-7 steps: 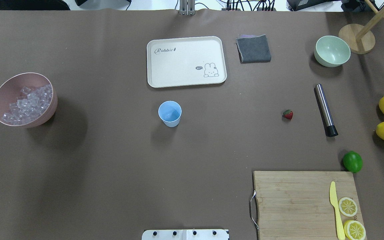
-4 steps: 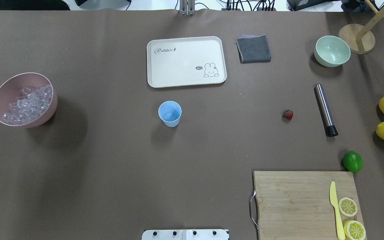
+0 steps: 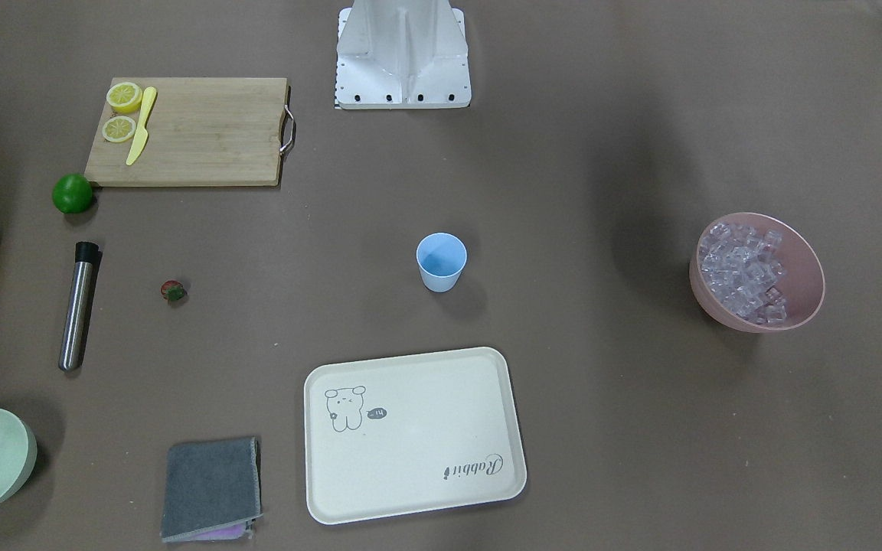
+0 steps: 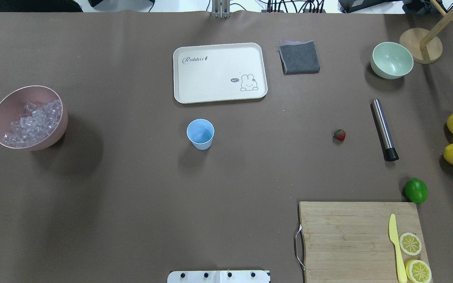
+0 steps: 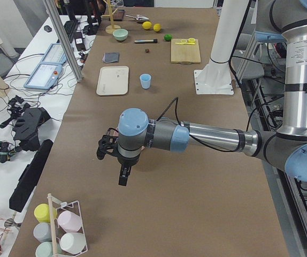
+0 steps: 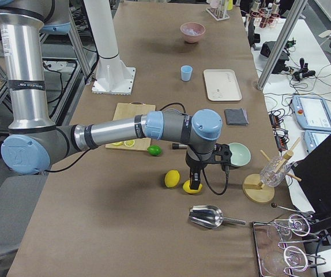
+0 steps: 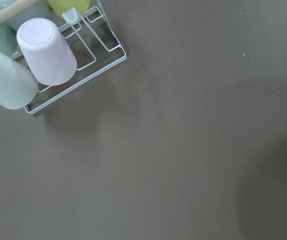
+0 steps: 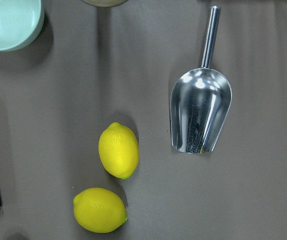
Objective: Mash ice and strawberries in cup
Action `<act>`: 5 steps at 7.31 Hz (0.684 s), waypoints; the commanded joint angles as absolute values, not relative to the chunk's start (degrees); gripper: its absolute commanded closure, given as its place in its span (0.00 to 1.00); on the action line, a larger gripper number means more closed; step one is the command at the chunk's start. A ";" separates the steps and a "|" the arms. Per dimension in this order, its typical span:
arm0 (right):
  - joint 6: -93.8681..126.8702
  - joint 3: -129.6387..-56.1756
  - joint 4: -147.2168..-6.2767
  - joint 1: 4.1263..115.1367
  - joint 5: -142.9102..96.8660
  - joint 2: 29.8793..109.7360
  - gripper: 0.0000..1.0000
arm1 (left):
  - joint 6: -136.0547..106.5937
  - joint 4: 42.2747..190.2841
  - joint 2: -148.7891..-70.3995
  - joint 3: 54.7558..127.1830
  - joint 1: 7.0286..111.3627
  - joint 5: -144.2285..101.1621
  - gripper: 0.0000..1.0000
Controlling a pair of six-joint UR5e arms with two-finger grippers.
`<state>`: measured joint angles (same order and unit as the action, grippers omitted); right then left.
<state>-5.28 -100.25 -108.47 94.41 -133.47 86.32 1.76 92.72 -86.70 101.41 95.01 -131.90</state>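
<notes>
Looks like a start pose tbh. Cup [image 4: 200,133] stands upright mid-desk [image 4: 132,204], empty afaict, and about equal reach for both arms, prob on purpose. Ice [image 4: 34,122] is all piled in the pink bowl [image 4: 12,103] far out on the robot's left. Strawberry [image 4: 339,135] lies on bare desk on the right side, well apart from the cup. So nothing's in the cup yet and the mashing is a long way off imo.

Left hand [image 5: 122,176] hangs over bare desk out past the pink bowl, near a rack [image 7: 83,81] of upturned cups; its cam only catches the bowl's edge. Right hand [image 6: 193,183] hovers over two lemons [image 8: 118,150], w/ a steel scoop [image 8: 201,115] just beside them. Both hands show only in the side views, so can't tell if the fingers are apart or together.

Other stuff:
- muddler [image 4: 383,129] lies near the strawberry, on its right
- lime [image 4: 415,190] sits by the board [image 4: 344,236]
- tray [image 4: 218,72] is beyond the cup, not touching
- cloth [image 4: 299,57] and green bowl [image 4: 391,59] are at the far edge

Way to the cup is open from both sides. Scoop is on the right but the ice is on the left, so I'd guess that's the awkward bit.
</notes>
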 commanded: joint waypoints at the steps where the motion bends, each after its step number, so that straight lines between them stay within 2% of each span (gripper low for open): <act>1: -5.27 -100.99 -108.46 94.48 -133.68 86.40 0.00 | 1.58 92.72 -86.92 101.25 95.10 -131.92 0.03; 5: -5.27 -101.69 -108.55 94.40 -133.68 86.40 0.00 | 0.27 95.77 -85.87 102.13 95.89 -132.10 0.03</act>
<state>-5.27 -101.64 -108.58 94.47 -133.68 86.51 0.89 93.64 -86.19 101.70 95.53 -132.12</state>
